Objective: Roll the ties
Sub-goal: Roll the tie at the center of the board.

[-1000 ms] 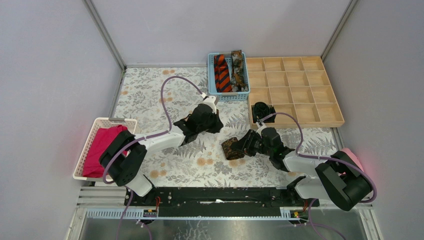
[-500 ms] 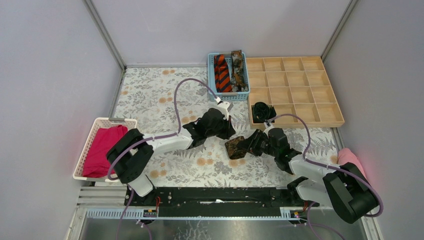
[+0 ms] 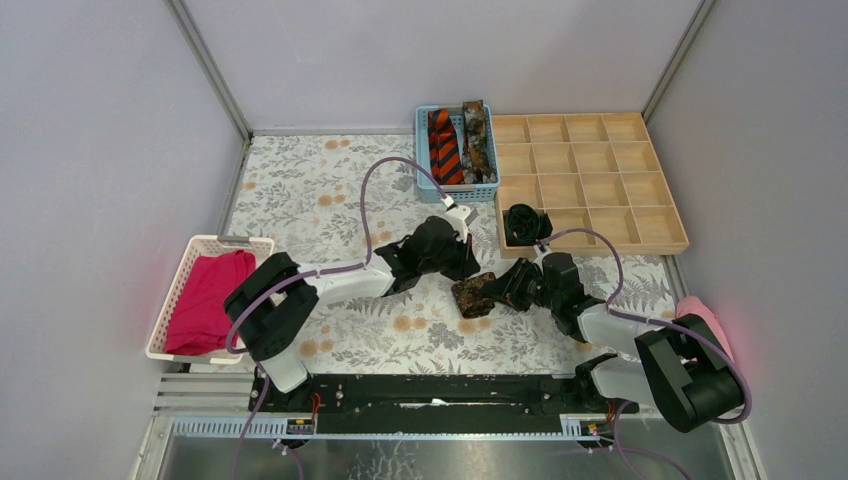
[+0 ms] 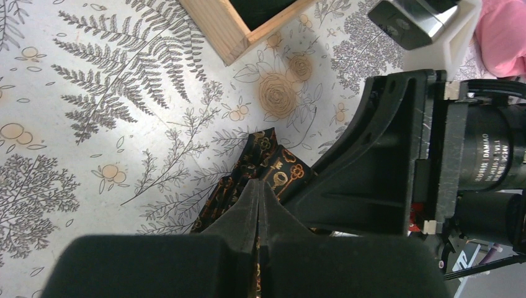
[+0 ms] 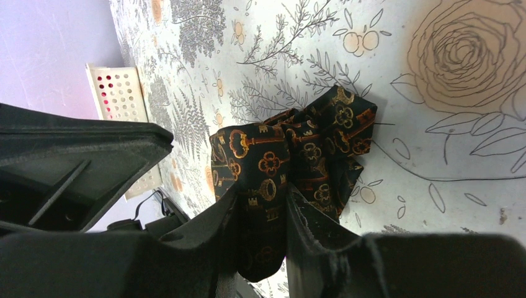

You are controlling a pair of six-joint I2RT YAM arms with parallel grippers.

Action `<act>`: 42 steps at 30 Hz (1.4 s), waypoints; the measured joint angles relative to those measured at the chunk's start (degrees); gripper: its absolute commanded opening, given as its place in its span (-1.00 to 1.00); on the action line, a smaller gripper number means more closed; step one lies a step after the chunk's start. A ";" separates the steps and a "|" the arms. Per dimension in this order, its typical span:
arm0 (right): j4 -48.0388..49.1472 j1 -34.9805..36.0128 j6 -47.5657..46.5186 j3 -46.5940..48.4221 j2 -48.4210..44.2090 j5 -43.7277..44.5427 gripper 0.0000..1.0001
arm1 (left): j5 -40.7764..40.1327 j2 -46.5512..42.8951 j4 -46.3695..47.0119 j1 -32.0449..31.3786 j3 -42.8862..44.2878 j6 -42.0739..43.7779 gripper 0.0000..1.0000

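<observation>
A dark brown tie [image 3: 473,294] with gold key prints lies in a loose coil on the floral table. My right gripper [image 3: 497,290] is shut on it; in the right wrist view the fabric [image 5: 291,155] fills the gap between my right gripper's [image 5: 260,198] fingers. My left gripper [image 3: 463,264] is shut, its tip [image 4: 257,192] right at the coil's far edge [image 4: 268,162]. A black coiled tie [image 3: 525,222] sits in the wooden tray's near-left compartment. An orange-and-black striped tie [image 3: 445,147] and a brown mottled tie [image 3: 477,140] lie in the blue basket [image 3: 424,160].
The wooden compartment tray [image 3: 640,240] stands at the back right, its corner [image 4: 223,25] close to both grippers. A white basket [image 3: 180,290] with magenta cloth [image 3: 205,300] is at the left. A pink cloth [image 3: 705,315] lies at the right edge.
My left arm has swung right and brought its shut gripper up to the brown coil. My right gripper has carried the coil slightly right and toward the tray.
</observation>
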 measured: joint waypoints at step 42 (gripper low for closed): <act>-10.25 -0.96 -13.09 10.03 8.90 3.30 0.08 | 0.17 2.60 -3.58 -3.69 -1.31 0.26 -1.00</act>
